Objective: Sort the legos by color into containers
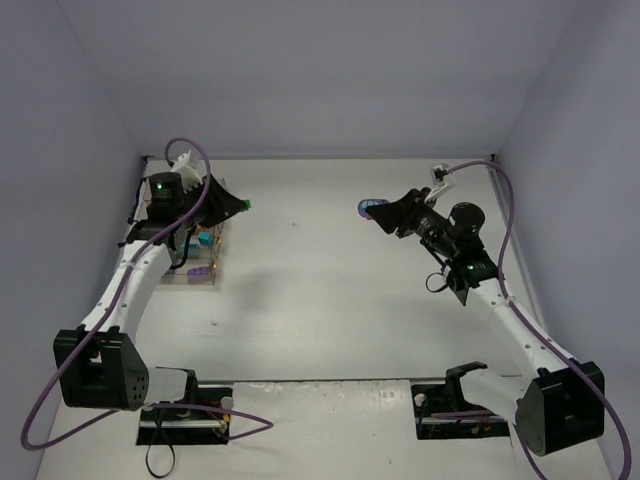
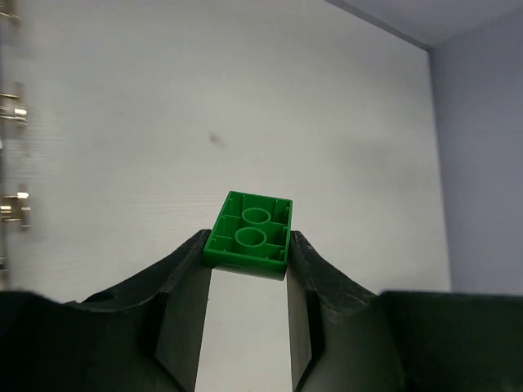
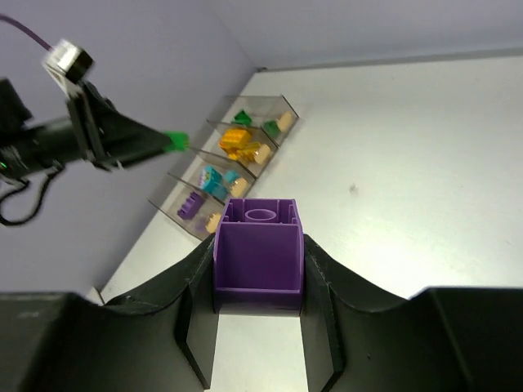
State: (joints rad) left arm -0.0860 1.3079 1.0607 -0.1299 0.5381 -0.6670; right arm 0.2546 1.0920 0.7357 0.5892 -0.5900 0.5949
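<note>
My left gripper (image 2: 248,249) is shut on a green lego (image 2: 249,232), underside up, held above the table at the far end of the clear containers (image 1: 200,262); the green lego also shows in the top view (image 1: 244,205). My right gripper (image 3: 258,269) is shut on a purple lego (image 3: 258,255), held in the air at the table's right middle; it shows in the top view (image 1: 372,208). In the right wrist view the containers (image 3: 278,114) hold green, orange, teal and purple legos in separate compartments.
The box stands along the left wall (image 1: 70,180). Metal clasps (image 2: 11,110) of the box show at the left edge of the left wrist view. The back wall (image 1: 320,80) and right wall (image 1: 580,160) bound the table.
</note>
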